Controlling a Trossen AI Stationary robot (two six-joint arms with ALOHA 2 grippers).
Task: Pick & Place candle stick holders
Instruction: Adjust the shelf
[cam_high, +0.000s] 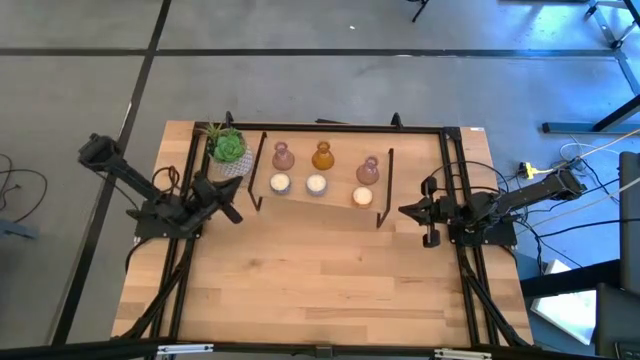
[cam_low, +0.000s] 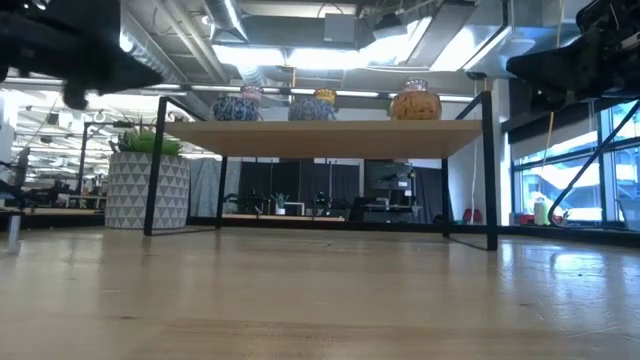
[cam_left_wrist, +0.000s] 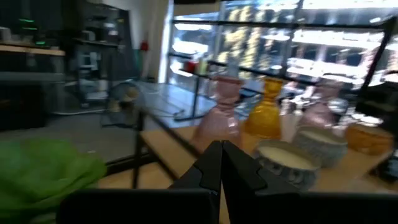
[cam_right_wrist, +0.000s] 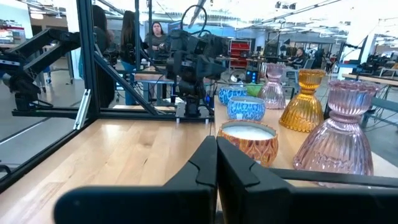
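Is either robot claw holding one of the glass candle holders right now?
No: both the left gripper and right gripper are shut on nothing, apart from the holders.

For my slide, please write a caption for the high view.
Six candle stick holders on a low shelf; left gripper moves, shut, and right gripper waits shut alongside.

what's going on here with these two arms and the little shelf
Nothing is being handled yet. Six candle holders sit on a small raised shelf at the back of the table: two pink glass ones, an amber one and three round votives. The left gripper is moving, shut, beside the potted plant; the right gripper waits shut at the shelf's other end.
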